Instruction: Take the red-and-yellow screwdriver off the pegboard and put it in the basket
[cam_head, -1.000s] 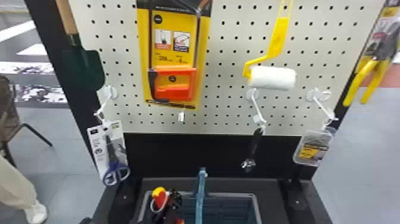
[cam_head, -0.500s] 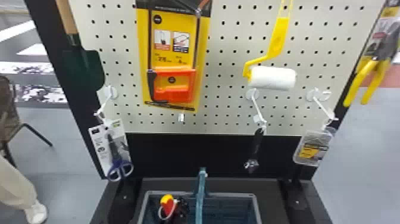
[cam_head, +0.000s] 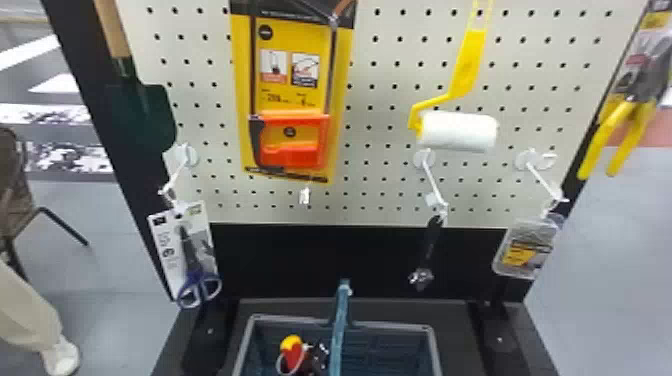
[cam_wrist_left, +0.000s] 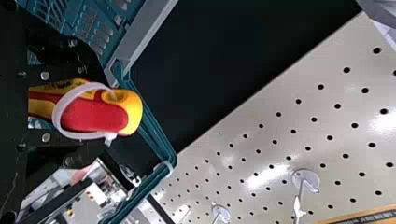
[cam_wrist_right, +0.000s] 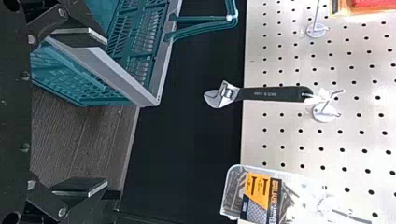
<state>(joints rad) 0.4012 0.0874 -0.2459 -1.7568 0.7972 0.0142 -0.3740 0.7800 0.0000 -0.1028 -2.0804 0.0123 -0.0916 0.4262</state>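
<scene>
Pegboard behind, left gripper is releasing the screwdriver within the basket rim; right gripper gapes, empty.

Label, yellow-and-black: standing on the clear box, ahead and rightward of the right gripper. Fine lettering: running along the wrench handle, ahead. Numeral: marking the scissors card, well leftward.

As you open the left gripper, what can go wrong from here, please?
The white loop around the screwdriver might catch on the left gripper at release, so the tool could lift out again. The basket's raised handle stands close beside the screwdriver; a sideways move may bump it. The open right gripper is near the basket's rim and could nudge it.
</scene>
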